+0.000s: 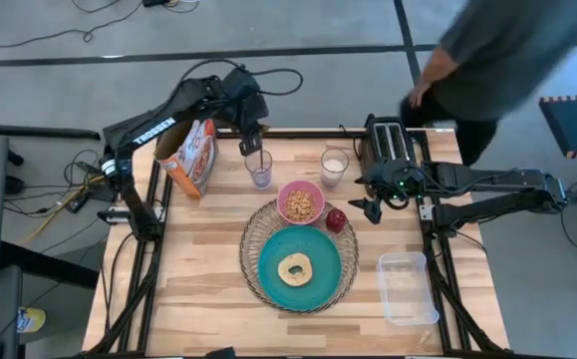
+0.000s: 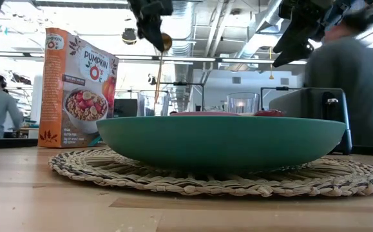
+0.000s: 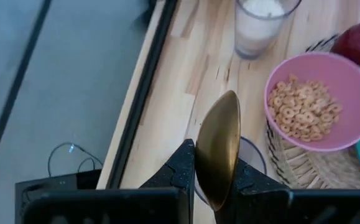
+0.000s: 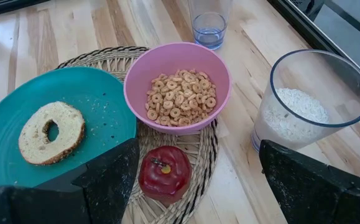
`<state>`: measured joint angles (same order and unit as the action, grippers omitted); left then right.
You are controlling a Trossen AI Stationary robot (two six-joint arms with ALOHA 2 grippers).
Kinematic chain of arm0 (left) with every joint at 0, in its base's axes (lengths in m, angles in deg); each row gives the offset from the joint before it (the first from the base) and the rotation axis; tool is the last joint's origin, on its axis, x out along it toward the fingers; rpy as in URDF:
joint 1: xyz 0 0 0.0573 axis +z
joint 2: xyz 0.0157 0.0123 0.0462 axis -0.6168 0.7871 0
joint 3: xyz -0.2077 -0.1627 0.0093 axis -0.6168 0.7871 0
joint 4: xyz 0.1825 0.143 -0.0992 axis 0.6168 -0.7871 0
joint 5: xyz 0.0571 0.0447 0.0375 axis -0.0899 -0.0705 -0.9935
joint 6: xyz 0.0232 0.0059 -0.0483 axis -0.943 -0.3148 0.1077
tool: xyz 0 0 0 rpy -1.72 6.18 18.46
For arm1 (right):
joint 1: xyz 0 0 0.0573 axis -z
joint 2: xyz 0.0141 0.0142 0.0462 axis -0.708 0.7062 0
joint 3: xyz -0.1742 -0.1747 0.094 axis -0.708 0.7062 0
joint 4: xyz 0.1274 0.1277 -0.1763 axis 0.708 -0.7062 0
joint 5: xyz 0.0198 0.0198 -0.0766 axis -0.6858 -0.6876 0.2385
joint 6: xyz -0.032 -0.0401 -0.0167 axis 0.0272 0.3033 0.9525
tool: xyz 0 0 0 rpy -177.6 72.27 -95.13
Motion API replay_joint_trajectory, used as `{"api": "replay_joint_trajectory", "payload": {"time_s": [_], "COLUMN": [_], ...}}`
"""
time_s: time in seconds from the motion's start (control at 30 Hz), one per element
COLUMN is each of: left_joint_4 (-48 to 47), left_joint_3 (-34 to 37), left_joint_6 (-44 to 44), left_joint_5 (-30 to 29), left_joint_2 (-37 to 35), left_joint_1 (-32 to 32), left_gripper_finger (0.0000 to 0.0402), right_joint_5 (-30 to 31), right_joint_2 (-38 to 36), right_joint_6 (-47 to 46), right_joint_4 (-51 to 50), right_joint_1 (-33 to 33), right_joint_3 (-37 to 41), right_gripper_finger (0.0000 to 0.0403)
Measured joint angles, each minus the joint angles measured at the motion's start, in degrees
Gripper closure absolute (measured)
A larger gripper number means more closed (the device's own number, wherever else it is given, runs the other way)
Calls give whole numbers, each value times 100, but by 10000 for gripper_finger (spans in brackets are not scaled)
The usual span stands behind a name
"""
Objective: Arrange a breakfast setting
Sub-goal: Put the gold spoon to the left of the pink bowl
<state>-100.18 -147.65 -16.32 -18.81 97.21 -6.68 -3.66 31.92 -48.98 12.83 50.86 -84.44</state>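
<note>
High view has the whole spread on the wooden table point(image 1: 198, 269): the woven round charger point(image 1: 256, 271) sits mid-table with the teal plate point(image 1: 313, 249) on it, and a bagel point(image 1: 295, 268) lies flat on the plate. The pink bowl point(image 1: 301, 202) full of cereal rings sits on the far edge of the charger, touching the plate's far rim. The dark red fruit point(image 1: 336, 219) is just right of the bowl, at the charger's edge.

Left gripper point(image 1: 252, 147) hangs over the far side of the table, right above an empty clear glass point(image 1: 259, 170), and its fingers are pinched together on the spoon point(image 3: 217, 149), a gold-colored one with its bowl end sticking up past the fingertips. In the low view the spoon's handle dangles down toward that glass.

Right gripper point(image 1: 370, 206) hovers just right of the fruit with its jaws spread wide, nothing between them. A second glass point(image 1: 334, 166) with white stuff in it stands to the right of the empty one.

Other bits: a cereal box point(image 1: 194, 158) far left, a black toaster point(image 1: 388, 145) far right, a clear plastic tub point(image 1: 407, 287) near right, and a person point(image 1: 497, 60) standing past the far right corner.
</note>
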Motion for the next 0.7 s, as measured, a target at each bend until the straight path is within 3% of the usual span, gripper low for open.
{"api": "replay_joint_trajectory", "payload": {"time_s": [0.23,0.7], "left_joint_4": [32,-474], "left_joint_3": [0,0], "left_joint_6": [440,1770], "left_joint_5": [248,2586], "left_joint_2": [-521,-1127], "left_joint_1": [-2,-515], "left_gripper_finger": [388,388], "right_joint_5": [0,-2], "right_joint_2": [1,1], "right_joint_6": [-4,-6], "right_joint_4": [2,2], "right_joint_1": [0,0], "right_joint_3": [0,0], "right_gripper_finger": [42,42]}}
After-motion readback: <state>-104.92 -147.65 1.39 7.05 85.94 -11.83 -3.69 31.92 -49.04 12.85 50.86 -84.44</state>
